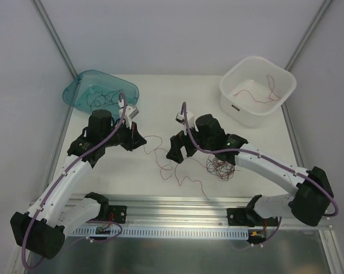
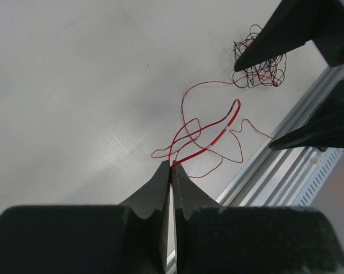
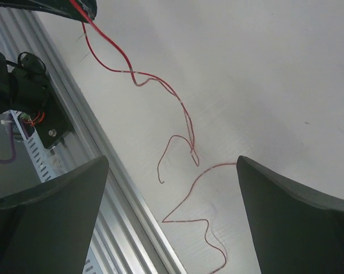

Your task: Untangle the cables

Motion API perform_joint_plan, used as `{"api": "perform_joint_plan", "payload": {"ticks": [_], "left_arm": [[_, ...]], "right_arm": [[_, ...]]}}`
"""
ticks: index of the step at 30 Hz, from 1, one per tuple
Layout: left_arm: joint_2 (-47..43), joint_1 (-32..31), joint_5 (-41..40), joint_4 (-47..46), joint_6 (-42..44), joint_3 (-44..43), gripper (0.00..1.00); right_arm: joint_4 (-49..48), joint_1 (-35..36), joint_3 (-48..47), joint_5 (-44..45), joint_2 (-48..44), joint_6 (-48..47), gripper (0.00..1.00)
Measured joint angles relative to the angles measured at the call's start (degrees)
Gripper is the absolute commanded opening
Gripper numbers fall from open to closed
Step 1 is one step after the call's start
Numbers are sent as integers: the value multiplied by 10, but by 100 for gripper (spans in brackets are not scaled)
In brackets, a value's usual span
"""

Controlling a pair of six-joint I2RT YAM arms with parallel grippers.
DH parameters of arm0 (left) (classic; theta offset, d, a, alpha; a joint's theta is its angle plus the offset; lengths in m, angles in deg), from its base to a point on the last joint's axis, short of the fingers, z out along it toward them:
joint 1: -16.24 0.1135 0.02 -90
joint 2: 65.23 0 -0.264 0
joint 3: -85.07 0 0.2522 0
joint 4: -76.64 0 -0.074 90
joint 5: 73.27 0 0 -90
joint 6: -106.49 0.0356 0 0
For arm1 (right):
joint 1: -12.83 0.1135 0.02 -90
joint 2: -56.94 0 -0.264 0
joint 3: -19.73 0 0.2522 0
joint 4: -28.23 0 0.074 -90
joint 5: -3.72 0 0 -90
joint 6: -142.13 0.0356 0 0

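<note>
My left hand (image 2: 172, 166) is pinched shut on a red strand (image 2: 209, 145), and the wire comes out right at the meeting fingertips. From there the strand falls in loose loops across the white tabletop (image 2: 75, 85). A thinner run of it reaches toward the tangled ball of cables (image 2: 260, 63), red and black mixed. I cannot tell whether the held strand is actually joined to that ball.

My right hand (image 3: 172, 161) has its fingers (image 3: 63, 200) spread wide apart, gripping nothing, over the strand's loops on the tabletop. From overhead, both hands are near the middle of the tabletop, facing each other, with the strand slack between them. The ball lies just beside the right wrist, close to the aluminium rail (image 1: 178, 205) at the near edge.

Further out, a teal bin (image 1: 75, 91) lies tipped at the far left with more thin strands in it. A white tub (image 1: 235, 105) at the far right has one red wire (image 1: 268, 91) inside.
</note>
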Motion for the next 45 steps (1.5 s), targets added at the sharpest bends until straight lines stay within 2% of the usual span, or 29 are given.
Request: {"api": "perform_joint_plan", "payload": {"ticks": [11,14,17,20,21,23,24,26,27,28,29,33,35,37,38,40,41,45], "left_arm": [[-52,0,19,-55,0,28,0],[-52,0,23,-62,-7,31,0],[-51,0,23,-70,-15,32,0],[-47,0,23,-76,-21,34,0],[-46,0,23,-76,-24,34,0],[-44,0,23,-77,-27,37,0],[-44,0,23,-76,-28,38,0],[-43,0,22,-76,-29,39,0],[-42,0,20,-76,-30,39,0],[-42,0,17,-76,-30,39,0],[-41,0,14,-76,-31,39,0],[-41,0,-13,-76,-33,42,0],[-41,0,-25,-76,-34,47,7],[-41,0,-34,-76,-36,48,19],[-41,0,-42,-77,-38,48,32],[-43,0,-56,-78,-40,49,46],[-44,0,-61,-80,-42,49,59],[-51,0,-86,-84,-48,50,86]], "right_arm": [[-153,4,-7,-95,128,23,99],[-179,4,-21,-108,153,33,95],[-213,4,-31,-129,176,52,85],[-245,6,-33,-151,195,72,70],[-252,7,-33,-158,199,78,58],[-267,9,-33,-170,206,89,47],[-274,10,-32,-175,209,93,35],[-283,12,-31,-182,210,100,23],[-288,12,-30,-184,210,103,10],[-296,12,-27,-185,209,105,4],[-299,12,-23,-186,208,106,1],[-296,12,-5,-185,198,105,1],[-288,12,0,-182,188,101,1],[-273,12,1,-179,176,96,1],[-262,12,1,-175,166,91,1],[-241,12,1,-166,149,81,1],[-227,12,0,-160,140,73,1],[-151,9,-17,-127,109,39,1]]}}
